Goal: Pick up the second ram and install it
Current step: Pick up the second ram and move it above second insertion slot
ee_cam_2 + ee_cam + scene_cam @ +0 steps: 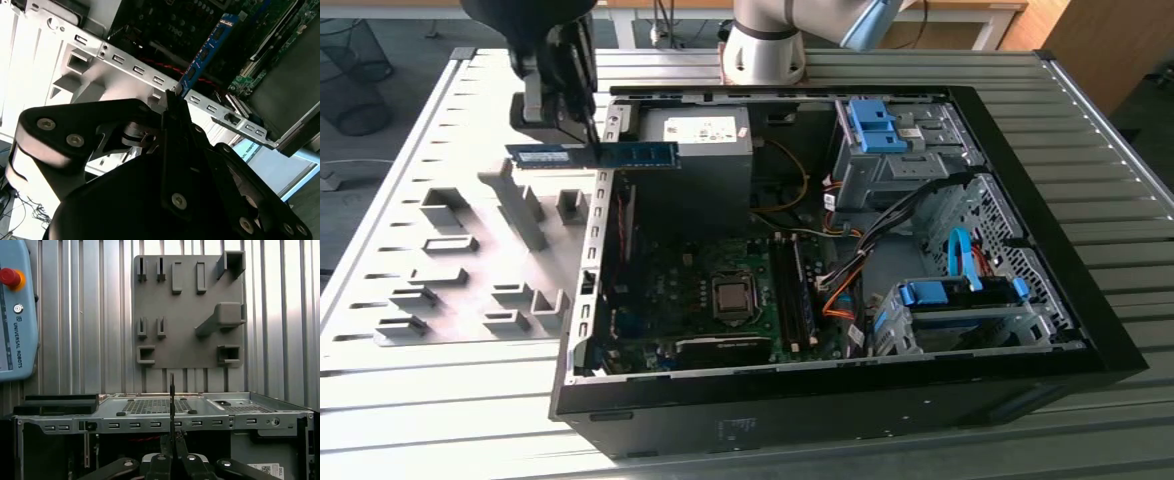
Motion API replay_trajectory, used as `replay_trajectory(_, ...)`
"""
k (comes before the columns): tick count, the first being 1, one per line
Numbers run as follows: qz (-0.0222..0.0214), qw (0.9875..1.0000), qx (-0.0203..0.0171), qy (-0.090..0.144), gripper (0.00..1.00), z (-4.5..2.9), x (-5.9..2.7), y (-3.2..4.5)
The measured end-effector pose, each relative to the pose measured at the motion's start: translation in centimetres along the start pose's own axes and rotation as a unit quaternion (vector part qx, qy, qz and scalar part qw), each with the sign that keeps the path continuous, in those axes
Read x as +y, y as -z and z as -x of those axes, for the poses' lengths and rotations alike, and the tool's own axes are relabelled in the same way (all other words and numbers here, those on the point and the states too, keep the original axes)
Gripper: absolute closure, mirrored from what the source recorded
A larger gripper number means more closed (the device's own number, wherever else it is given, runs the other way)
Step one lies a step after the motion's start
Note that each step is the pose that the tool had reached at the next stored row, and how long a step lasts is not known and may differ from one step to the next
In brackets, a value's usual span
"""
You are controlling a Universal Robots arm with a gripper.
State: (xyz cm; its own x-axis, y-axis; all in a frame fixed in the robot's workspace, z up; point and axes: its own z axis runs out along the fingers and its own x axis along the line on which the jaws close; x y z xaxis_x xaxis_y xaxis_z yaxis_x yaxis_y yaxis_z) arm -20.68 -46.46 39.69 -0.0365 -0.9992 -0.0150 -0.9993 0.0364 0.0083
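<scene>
The second ram is a long, narrow green-blue stick that hangs level above the upper part of the case wall on the exterior view's left. My black gripper is shut on its middle from above. One half of the stick is over the open computer case, the other half over the grey fixture plate. In the second wrist view the gripper pinches the ram, which reaches out over the motherboard. In the first wrist view the ram shows edge-on above the gripper.
Dark memory slots run beside the processor socket on the motherboard. Blue drive brackets and orange and black cables fill the case's right side. A teach pendant lies on the slatted table.
</scene>
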Motion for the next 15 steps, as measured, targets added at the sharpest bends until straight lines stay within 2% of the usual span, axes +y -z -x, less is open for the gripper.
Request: replay_trajectory(15, 0.0000, 1.0000, 0.0000, 0.000, 0.86, 0.11, -3.01, 0.03)
